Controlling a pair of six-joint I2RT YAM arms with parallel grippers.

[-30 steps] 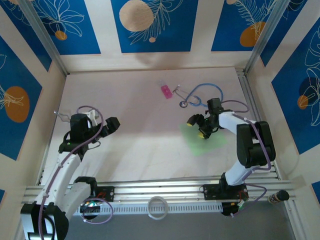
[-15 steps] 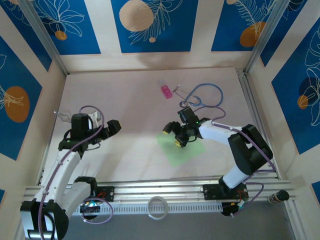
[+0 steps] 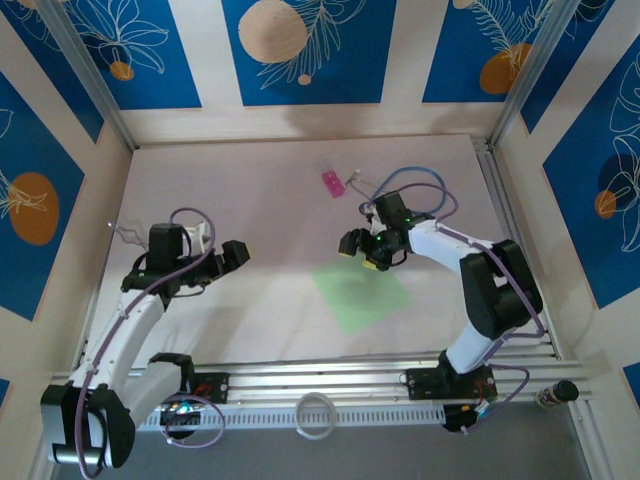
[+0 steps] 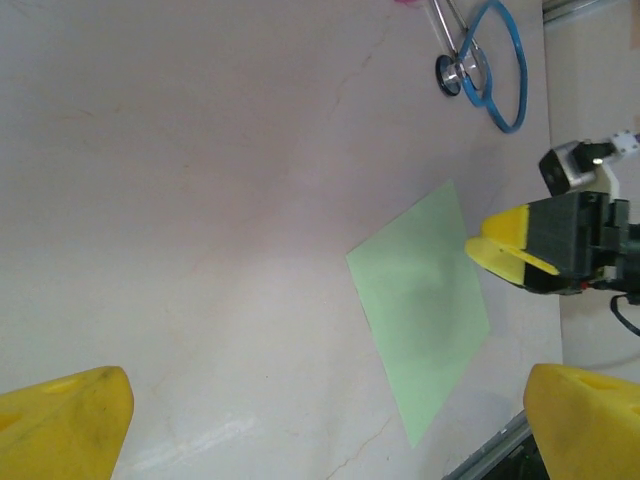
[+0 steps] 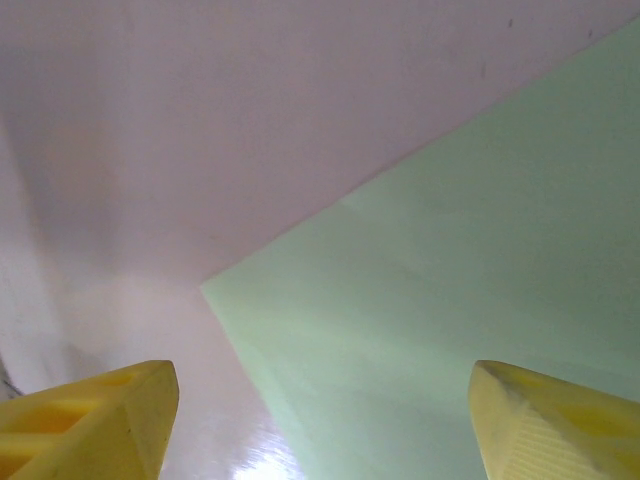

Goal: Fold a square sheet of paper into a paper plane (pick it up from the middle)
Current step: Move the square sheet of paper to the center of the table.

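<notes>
Square sheet of paper [image 3: 362, 300]: light green, lying flat on the table [image 3: 250, 200]. It sits between the table's middle and its near edge, a little right of centre, with its sides askew to the table's edges.

Right gripper [image 3: 362, 254]: you have it at the sheet's far edge, jaws spread, nothing held between them. In its wrist view one corner of the sheet lies between the yellow fingertips [image 5: 90, 420]. You cannot tell whether the tips touch the paper.

Left gripper [image 3: 230, 257]: toward the table's left edge, well apart from the sheet. Its jaws are at full spread and it has hold of nothing.

Stethoscope [image 3: 405, 190]: blue, toward the table's far right corner, beyond your right gripper.

Pink block [image 3: 332, 183]: near the stethoscope, on its left.
</notes>
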